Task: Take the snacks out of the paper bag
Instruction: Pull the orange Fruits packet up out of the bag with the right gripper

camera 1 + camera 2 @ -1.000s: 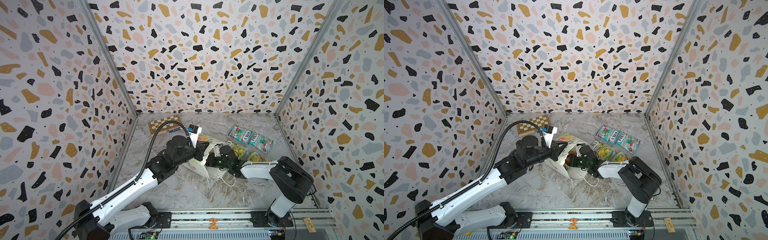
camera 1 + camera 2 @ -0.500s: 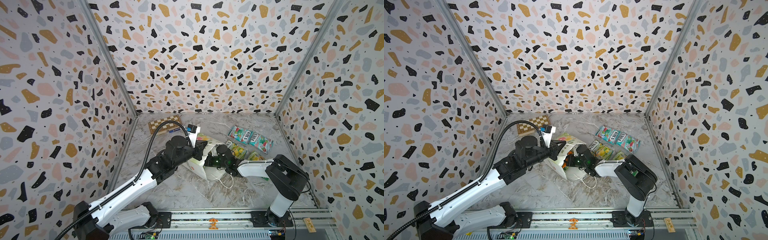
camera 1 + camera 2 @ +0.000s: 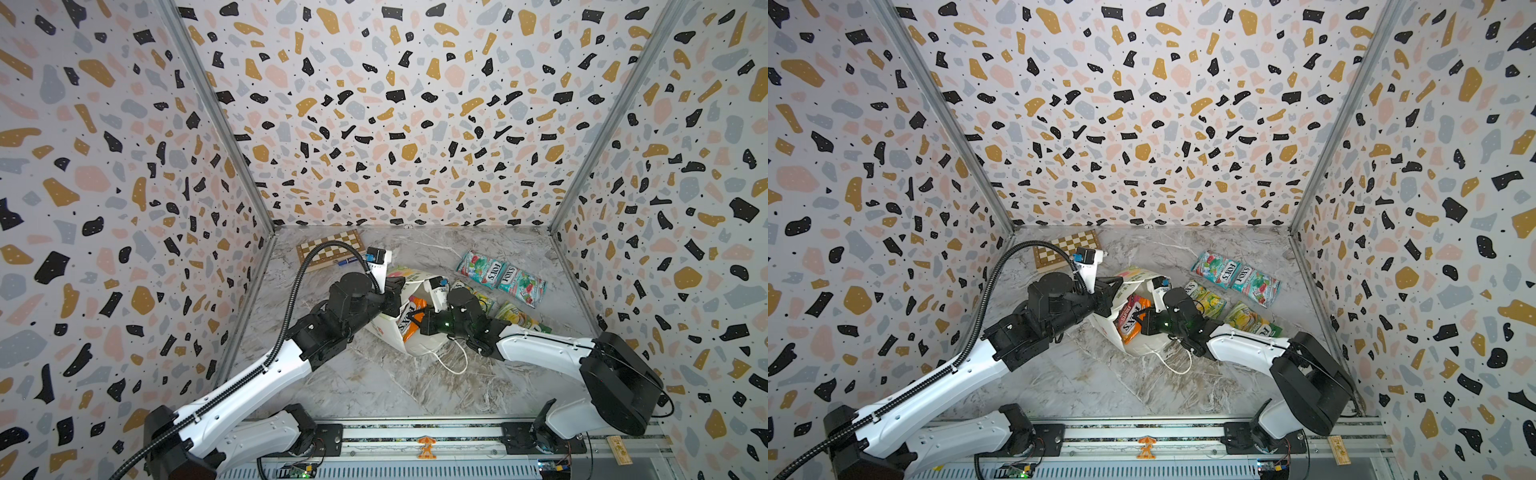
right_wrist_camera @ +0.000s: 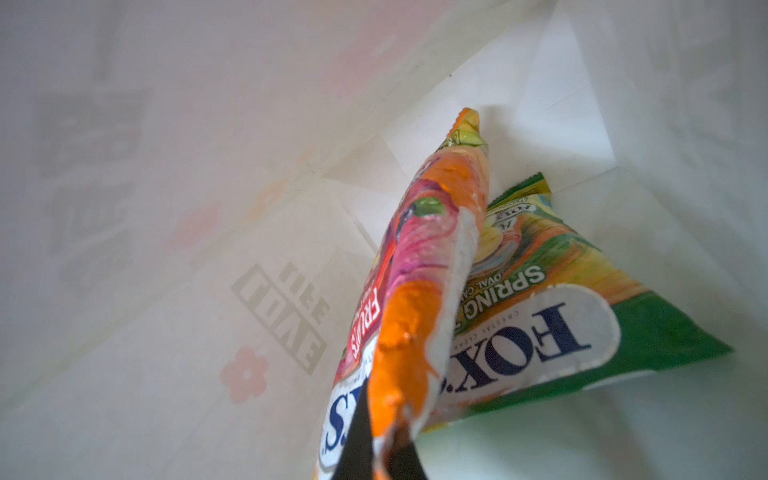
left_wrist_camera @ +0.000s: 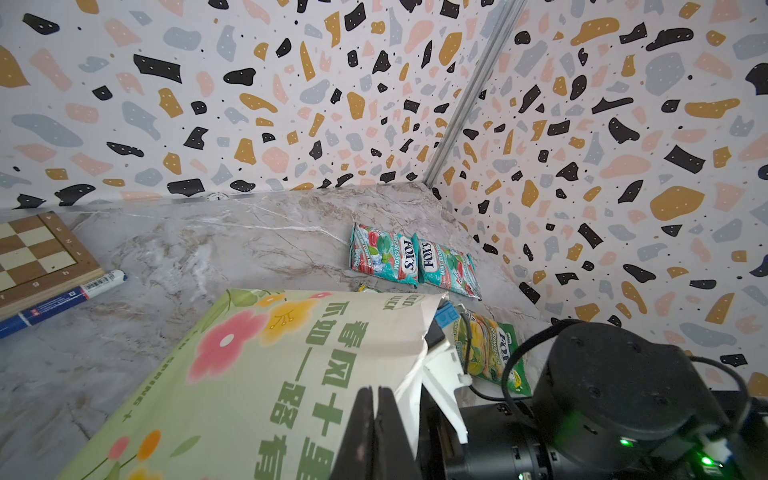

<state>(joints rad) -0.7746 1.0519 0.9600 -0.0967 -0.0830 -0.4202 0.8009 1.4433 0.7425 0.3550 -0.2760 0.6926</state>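
Looking at both top views first: paper bag [image 3: 424, 347] lies on its side, mouth toward the right gripper [image 3: 424, 322]. That gripper's fingers are pinched on the orange packet [image 3: 409, 320], which shows in the mouth. The left gripper [image 3: 397, 291] is clamped on the bag's rim, just across the mouth from the right fingers. Behind the right gripper, out on the table, are two teal packets [image 3: 482, 268] touching side by side and two green packets [image 3: 519, 322]. The chessboard [image 3: 328, 249] and pen [image 3: 349, 261] are well behind the left fingers.

Left wrist: fingers [image 5: 365, 415] are pressed flat together at the bag's rim. The flower-and-green-lettering side panel, barely seen from above, runs away past the fingertips. The orange packet isn't visible here.

Right wrist: only this view sees inside the bag. Fingertips [image 4: 357, 436] are closed on the orange packet's end, and the packet stands on edge beyond them. A third green packet [image 4: 561, 316] lies on the bag wall, touching the orange one. The top views miss it.

Versus a second ago: the right gripper has closed and risen a little. The left gripper has shifted slightly; the bag and loose packets are unchanged.
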